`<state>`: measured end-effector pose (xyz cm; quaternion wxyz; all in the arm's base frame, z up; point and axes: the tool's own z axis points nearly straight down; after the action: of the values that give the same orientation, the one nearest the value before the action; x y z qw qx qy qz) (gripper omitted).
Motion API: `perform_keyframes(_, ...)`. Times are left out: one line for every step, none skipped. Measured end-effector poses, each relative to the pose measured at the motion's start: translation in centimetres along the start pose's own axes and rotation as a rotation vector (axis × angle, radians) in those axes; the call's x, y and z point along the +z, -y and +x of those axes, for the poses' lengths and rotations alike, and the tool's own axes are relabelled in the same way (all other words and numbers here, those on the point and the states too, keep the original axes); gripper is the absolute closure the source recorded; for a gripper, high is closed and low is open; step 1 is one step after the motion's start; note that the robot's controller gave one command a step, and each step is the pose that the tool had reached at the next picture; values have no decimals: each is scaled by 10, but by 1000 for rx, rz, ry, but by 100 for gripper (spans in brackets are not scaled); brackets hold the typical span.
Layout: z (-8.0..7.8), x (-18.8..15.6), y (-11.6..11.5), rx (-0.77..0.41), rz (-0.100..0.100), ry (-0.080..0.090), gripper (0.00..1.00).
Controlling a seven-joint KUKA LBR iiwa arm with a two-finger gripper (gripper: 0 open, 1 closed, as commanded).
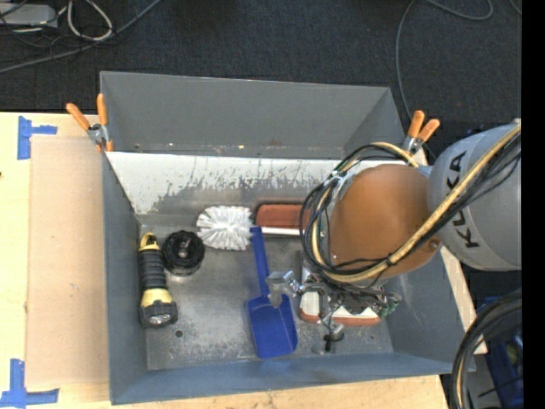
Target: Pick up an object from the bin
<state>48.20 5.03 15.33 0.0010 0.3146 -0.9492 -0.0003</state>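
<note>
The hand (334, 312) sits low at the front right of the grey bin (247, 118), under the orange wrist cover. It is right over a small white and reddish thing (358, 318) on the bin floor, perhaps a block. I cannot tell whether the hand is wide or narrow. A blue scoop (272, 329) lies just beside it on the left, with a white-bristled brush (226, 227) behind. A black round cap (182, 252) and a black and yellow torch (155, 286) lie well to the left
</note>
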Motion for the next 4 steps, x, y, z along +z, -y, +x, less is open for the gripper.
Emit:
perform_keyframes(6,10,-9,-202,-5,-6,0)
perform_keyframes(-1,69,-11,-439,0,0,0)
perform_keyframes(-16,84,-27,-583,-5,-2,100)
perform_keyframes(-16,84,-27,-583,-5,-2,100)
